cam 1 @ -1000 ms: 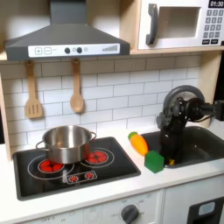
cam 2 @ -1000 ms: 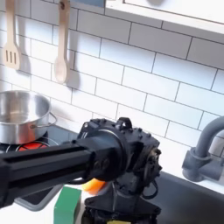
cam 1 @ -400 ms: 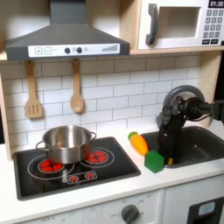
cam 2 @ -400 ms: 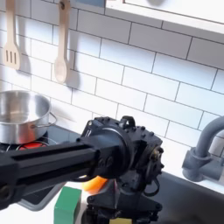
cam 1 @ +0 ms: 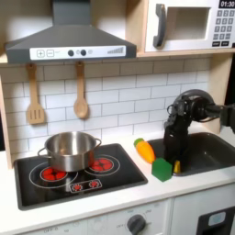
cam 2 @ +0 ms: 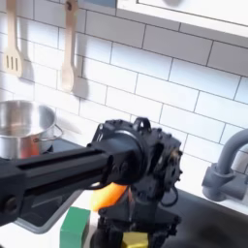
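Lifting a yellow block: gripper (cam 1: 173, 162) down in the sink (cam 1: 213, 153).
Nearest: yellow block, between the jaws.
Carrot (cam 1: 144, 150): long axis diagonal, green tip toward the wall.

Pot (cam 1: 70, 150) on stove (cam 1: 78, 173), at first exterior view's left; carrot (cam 1: 145, 150) & block (cam 1: 162, 169) betw. stove & sink (cam 1: 209, 152); gripper (cam 1: 174, 166) in sink.

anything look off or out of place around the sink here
Mildly, yes: a toy carrot lies on its side on the counter beside a green block, right at the sink edge, not in the pot. The claw hangs down into the sink. Nothing looks spilled or broken.
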